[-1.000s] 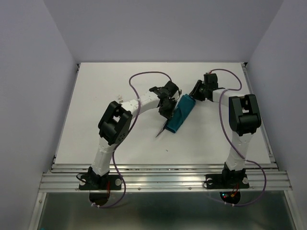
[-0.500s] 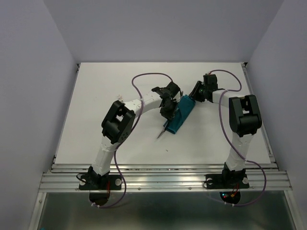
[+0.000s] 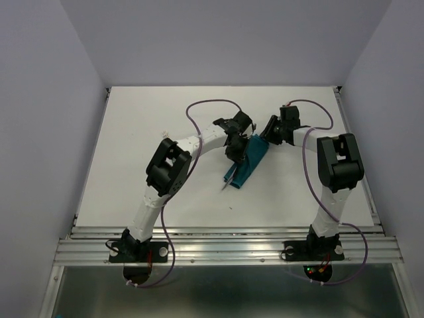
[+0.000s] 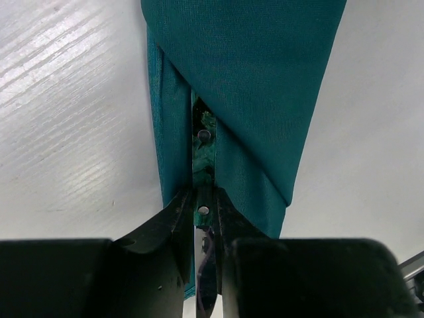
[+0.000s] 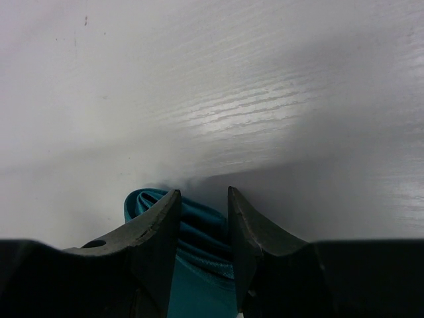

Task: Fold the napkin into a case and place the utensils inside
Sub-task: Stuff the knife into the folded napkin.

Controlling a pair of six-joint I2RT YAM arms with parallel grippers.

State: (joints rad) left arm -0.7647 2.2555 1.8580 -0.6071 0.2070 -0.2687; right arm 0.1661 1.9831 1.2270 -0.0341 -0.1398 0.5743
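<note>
- Case (image 3: 249, 161) — teal cloth folded into a narrow pouch. It lies slantwise on the table (image 3: 152, 126), just right of centre in the top view.
- Left gripper (image 4: 203, 199) is nearly closed, pinching a thin utensil (image 4: 203, 142). The handle sits in the slit between the case's folds, lower centre of the left wrist view.
- In the top view the utensil's end pokes out past the case's lower-left end.
- Right gripper (image 5: 202, 199) is partly closed on the case's upper-right end — cloth is bunched between both fingers at the bottom centre of the right wrist view.
</note>
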